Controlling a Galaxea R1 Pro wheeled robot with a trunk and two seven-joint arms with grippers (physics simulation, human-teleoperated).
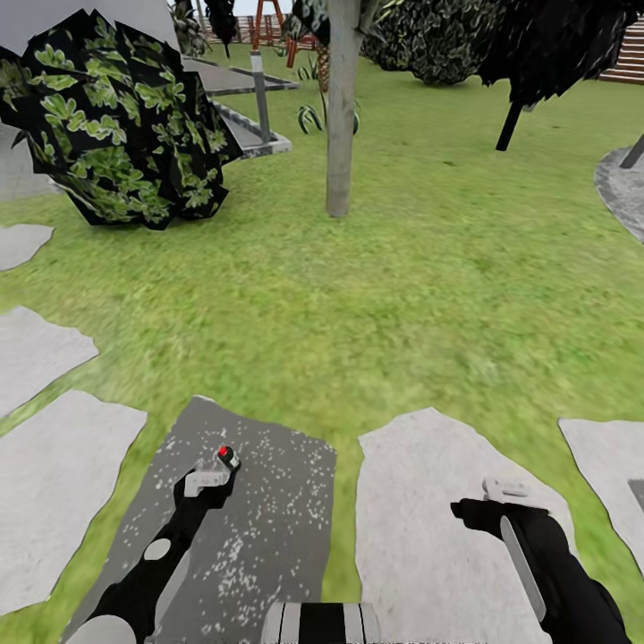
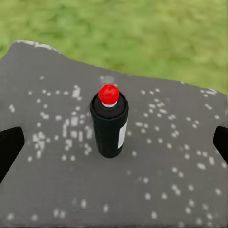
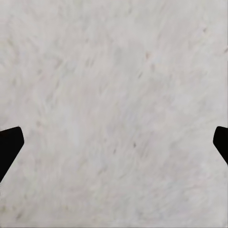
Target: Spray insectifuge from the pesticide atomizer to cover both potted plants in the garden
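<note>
Wide green lawn (image 1: 420,268) ahead, pale stepping stones (image 1: 443,528) near. On the dark speckled slab (image 1: 259,537) at near left stands the pesticide atomizer (image 2: 109,124), upright, long axis vertical, red cap up. The left gripper (image 2: 114,142) hangs over it, fingers spread wide, not touching. The right gripper (image 3: 114,142) is spread too, above pale stone.

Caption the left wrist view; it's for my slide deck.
Dark atomizer standing upright on a speckled grey stepping stone, centred between the open left tool's fingertips.
</note>
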